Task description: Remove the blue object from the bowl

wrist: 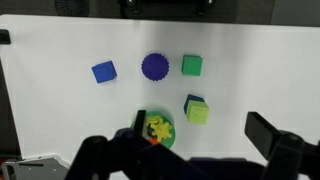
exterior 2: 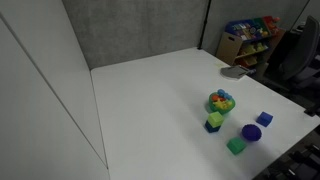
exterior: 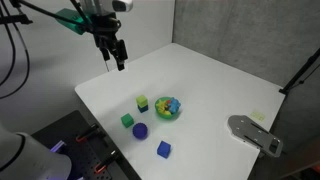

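Note:
The small green bowl (exterior: 168,117) stands near the middle of the white table, heaped with small toys. It also shows in the other exterior view (exterior 2: 220,110) and in the wrist view (wrist: 170,136). A light-blue piece, the blue object (exterior 2: 223,96), sits among the toys at the top of the heap. In the wrist view yellow toys and an orange-red piece show in the bowl, and the blue object is mostly hidden there. My gripper (exterior: 113,52) hangs open and empty high above the table, roughly over the bowl. In the wrist view its fingers (wrist: 203,135) frame the bowl's side.
A yellow-green block on a dark block (exterior: 143,102), a green block (exterior: 127,120), a dark blue-purple ball (exterior: 141,131) and a royal-blue cube (exterior: 164,149) lie around the bowl. A grey flat object (exterior: 255,133) lies at the table's edge.

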Controlling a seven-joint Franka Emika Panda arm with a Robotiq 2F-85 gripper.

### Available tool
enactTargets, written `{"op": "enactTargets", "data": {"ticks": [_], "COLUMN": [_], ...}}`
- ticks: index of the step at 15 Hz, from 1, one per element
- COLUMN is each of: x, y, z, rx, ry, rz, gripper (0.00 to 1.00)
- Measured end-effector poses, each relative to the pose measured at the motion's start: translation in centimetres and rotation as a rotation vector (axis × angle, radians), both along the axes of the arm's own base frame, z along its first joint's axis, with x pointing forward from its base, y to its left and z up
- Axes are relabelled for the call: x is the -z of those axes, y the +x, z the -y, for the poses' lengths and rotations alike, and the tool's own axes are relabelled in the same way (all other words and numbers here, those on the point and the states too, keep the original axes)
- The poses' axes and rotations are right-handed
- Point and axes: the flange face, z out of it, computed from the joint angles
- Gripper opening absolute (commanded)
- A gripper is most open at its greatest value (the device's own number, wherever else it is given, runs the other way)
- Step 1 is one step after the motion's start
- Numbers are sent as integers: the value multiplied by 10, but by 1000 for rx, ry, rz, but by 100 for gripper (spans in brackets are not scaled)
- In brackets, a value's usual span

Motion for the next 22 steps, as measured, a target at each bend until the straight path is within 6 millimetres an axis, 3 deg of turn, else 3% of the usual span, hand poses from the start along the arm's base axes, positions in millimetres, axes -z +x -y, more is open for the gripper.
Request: {"op": "enactTargets", "data": {"ticks": [13,18,22], "x": [0,10,34], "y": [7,44,84], "z": [0,-1,-5], "rx": [0,-1,-8], "ry": [0,1,0], "rz": [1,13,10], "gripper": [100,100,100]}}
